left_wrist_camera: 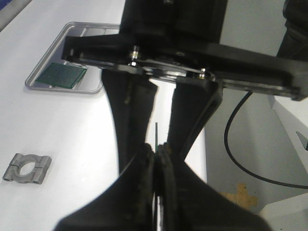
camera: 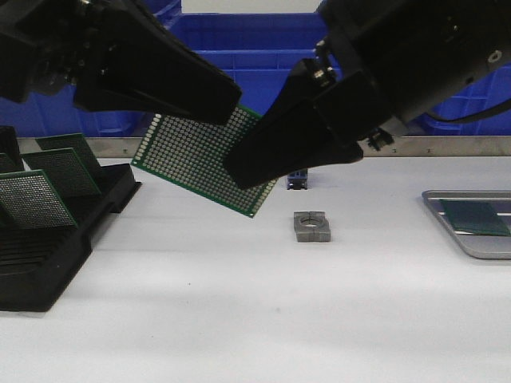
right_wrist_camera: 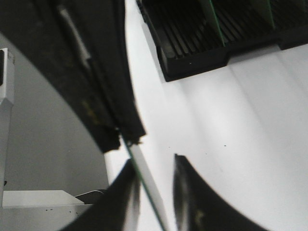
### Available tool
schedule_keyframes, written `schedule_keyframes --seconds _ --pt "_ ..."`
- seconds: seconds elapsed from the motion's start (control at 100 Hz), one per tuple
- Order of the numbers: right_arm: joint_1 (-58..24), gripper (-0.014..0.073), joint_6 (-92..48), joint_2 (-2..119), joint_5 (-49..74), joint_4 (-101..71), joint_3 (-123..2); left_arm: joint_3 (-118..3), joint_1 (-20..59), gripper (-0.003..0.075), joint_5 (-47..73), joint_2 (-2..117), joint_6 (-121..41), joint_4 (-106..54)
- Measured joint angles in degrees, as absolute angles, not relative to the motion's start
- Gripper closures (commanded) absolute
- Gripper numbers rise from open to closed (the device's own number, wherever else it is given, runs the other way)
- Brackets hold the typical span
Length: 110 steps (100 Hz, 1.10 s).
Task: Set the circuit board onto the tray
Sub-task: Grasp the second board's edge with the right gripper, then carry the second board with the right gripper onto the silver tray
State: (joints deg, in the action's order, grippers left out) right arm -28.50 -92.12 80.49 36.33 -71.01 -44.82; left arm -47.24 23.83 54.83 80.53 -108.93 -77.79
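Observation:
A green perforated circuit board (camera: 200, 155) hangs tilted in the air above the table's middle. My right gripper (camera: 231, 100) is shut on its upper edge; the right wrist view shows the thin board edge (left_wrist_camera: 157, 132) pinched between the closed jaws (left_wrist_camera: 157, 149). My left gripper (camera: 239, 171) stands open around the board's lower right side, and the board edge (right_wrist_camera: 144, 178) runs close to one finger with a gap to the other. The silver-grey tray (camera: 447, 209) lies at the far right, also seen in the left wrist view (left_wrist_camera: 77, 29), with another green board (camera: 477, 217) lying flat in it.
A black slotted rack (camera: 56, 239) holding upright green boards (camera: 32, 199) stands at the left. A grey metal clamp block (camera: 311, 227) lies mid-table, below the held board. Blue bins (camera: 255, 48) line the back behind a metal rail.

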Motion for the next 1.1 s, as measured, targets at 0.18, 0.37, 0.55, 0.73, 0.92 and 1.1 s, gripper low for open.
schedule_keyframes --seconds 0.18,0.37,0.55,0.73,0.92,1.1 --pt "-28.95 0.0655 -93.05 80.49 38.53 -70.41 -44.82 -47.35 23.83 0.0391 54.18 80.66 -109.23 -78.40" --pt "-28.27 0.0655 -92.30 80.49 36.56 -70.84 -44.82 -47.35 23.83 0.0183 53.19 80.66 -109.23 -80.88" --pt "-23.03 0.0655 -86.82 80.49 36.93 -68.66 -44.82 -47.35 23.57 0.0185 49.09 80.66 -109.23 -83.30" --pt "-11.96 0.0655 -80.88 80.49 36.31 -67.06 -43.78 -47.35 21.01 0.0185 48.55 80.66 -109.23 -88.66" --pt "0.51 0.0655 -75.30 81.33 31.71 -66.71 -43.11 -47.35 20.02 0.0185 48.74 80.66 -109.23 -90.23" --pt "8.39 0.0655 -71.58 85.04 25.94 -67.61 -43.11 -47.35 20.02 0.0185 49.12 80.66 -109.23 -90.33"
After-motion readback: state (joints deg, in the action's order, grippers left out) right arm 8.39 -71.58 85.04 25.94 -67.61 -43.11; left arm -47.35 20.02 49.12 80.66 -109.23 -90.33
